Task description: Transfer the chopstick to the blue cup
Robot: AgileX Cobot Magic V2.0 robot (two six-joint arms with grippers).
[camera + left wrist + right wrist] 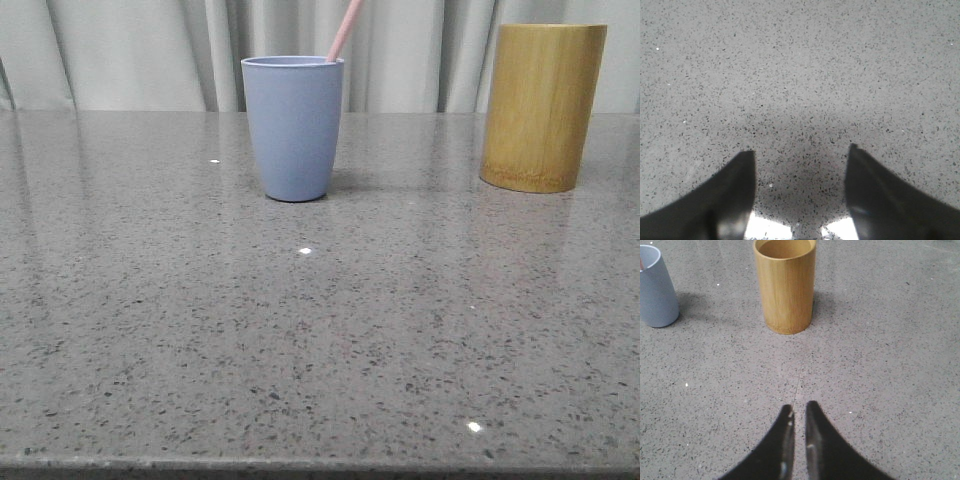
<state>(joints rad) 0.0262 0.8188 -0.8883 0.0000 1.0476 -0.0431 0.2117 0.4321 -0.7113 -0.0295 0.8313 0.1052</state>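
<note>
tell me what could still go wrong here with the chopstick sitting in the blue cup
1. The pink chopstick leans on the blue cup rim and runs well above it, so a passing arm could possibly tip the cup.
2. The right end effector, nearly closed and empty, points at the bamboo holder; moving forward might knock it.

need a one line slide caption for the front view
A pink chopstick stands leaning in the blue cup on a speckled grey table, with a bamboo cup to its right.
</note>
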